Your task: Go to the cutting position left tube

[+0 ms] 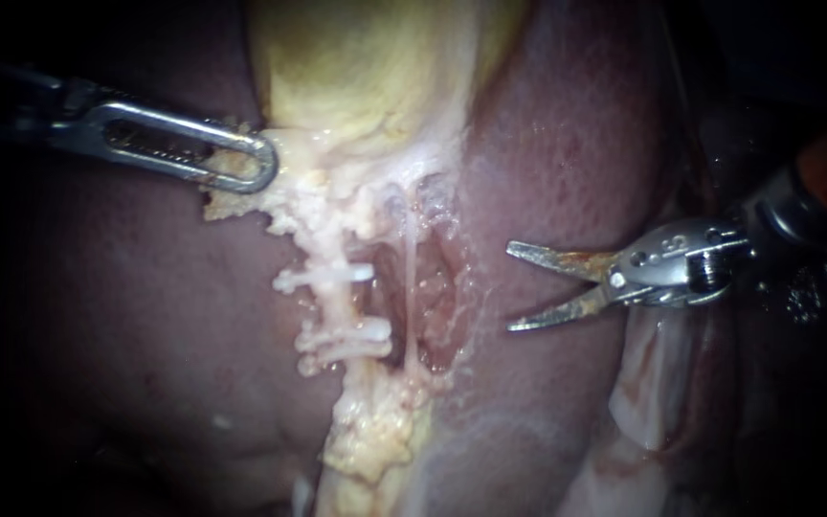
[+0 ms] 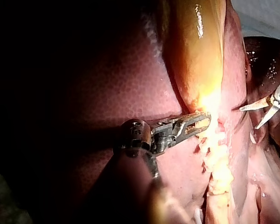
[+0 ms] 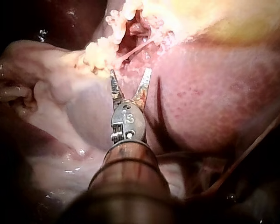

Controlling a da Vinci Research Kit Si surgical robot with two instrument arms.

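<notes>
- Your left instrument (image 1: 241, 163) comes in from the left. Its slotted jaws are closed on the pale fatty tissue (image 1: 232, 196) at the lower edge of the gallbladder (image 1: 375, 67).
- The left wrist view agrees: the left instrument (image 2: 200, 122) has its jaws together, with the tip in the yellow tissue.
- Your right instrument (image 1: 509, 287) comes in from the right. Its two blades stand apart and hold nothing.
- The blade tips hang over the liver (image 1: 567, 124), beside the opened pocket and apart from both tubes.
- The left tube (image 1: 337, 306) runs down the left side of the pocket. White clips (image 1: 323, 279) cross it, one higher and more lower down.
- The right tube (image 1: 412, 287) is a thin strand between the left tube and your blades.
- In the right wrist view, the right instrument (image 3: 129, 72) points its open blades at the pocket, short of it.
- Stamped marks show on the right instrument's hub.
</notes>
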